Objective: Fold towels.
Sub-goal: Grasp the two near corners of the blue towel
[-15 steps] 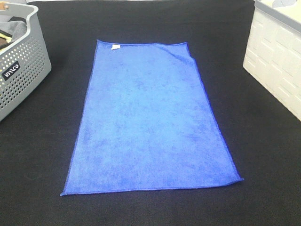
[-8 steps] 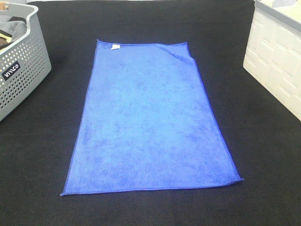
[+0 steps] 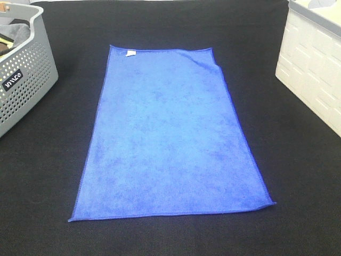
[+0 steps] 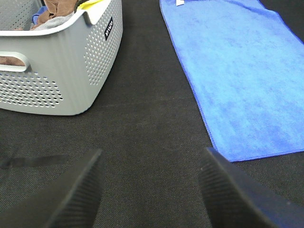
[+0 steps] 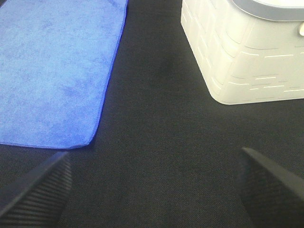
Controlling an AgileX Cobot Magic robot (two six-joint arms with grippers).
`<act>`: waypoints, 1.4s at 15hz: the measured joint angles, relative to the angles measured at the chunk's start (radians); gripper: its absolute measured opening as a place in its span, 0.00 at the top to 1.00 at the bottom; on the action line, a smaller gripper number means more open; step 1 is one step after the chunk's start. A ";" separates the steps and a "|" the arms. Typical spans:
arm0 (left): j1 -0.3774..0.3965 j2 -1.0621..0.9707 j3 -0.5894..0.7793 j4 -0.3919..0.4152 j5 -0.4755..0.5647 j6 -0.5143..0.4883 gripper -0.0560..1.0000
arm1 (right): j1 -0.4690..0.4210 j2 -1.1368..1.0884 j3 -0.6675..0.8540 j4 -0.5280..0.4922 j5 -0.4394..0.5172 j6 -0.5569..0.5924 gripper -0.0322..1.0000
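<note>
Jaws apart on L gripper (image 4: pixel 152 153) & R gripper (image 5: pixel 156 153), both raised beside towel (image 3: pixel 170 138).

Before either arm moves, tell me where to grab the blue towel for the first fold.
Probably grip the two near corners: left end effector on the near-left corner, right end effector on the near-right corner, approaching from the near edge. The blue towel lies flat, lengthwise away from the arms, and both open end effectors face those corners.

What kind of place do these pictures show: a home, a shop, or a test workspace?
Probably a test bench for laundry folding. A blue towel lies flat on a table with a black cover, between a grey perforated basket holding other fabrics and a white bin.
</note>
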 joint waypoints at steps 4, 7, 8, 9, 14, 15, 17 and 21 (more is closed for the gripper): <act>0.000 0.000 0.000 -0.004 0.000 0.000 0.40 | 0.000 0.000 0.000 0.000 0.000 0.000 0.12; 0.000 0.000 0.000 -0.004 0.000 0.000 0.40 | 0.000 0.000 0.000 0.000 0.000 0.000 0.12; 0.000 0.000 0.000 -0.004 0.000 0.000 0.40 | 0.000 0.000 0.000 0.000 0.000 0.000 0.12; 0.000 0.000 0.000 -0.004 0.000 0.000 0.40 | 0.000 0.000 0.000 0.000 0.000 0.000 0.12; 0.000 0.000 -0.001 -0.004 -0.006 -0.004 0.40 | 0.000 0.000 0.000 -0.002 0.000 0.000 0.12; 0.000 0.000 -0.008 -0.005 -0.028 -0.024 0.40 | 0.000 0.000 0.000 -0.003 0.000 0.000 0.12; 0.000 0.023 -0.017 -0.022 -0.120 -0.103 0.40 | 0.000 0.019 -0.005 -0.003 -0.009 0.044 0.12; 0.000 0.215 -0.019 -0.172 -0.211 -0.187 0.40 | 0.000 0.250 -0.018 0.055 -0.080 0.216 0.12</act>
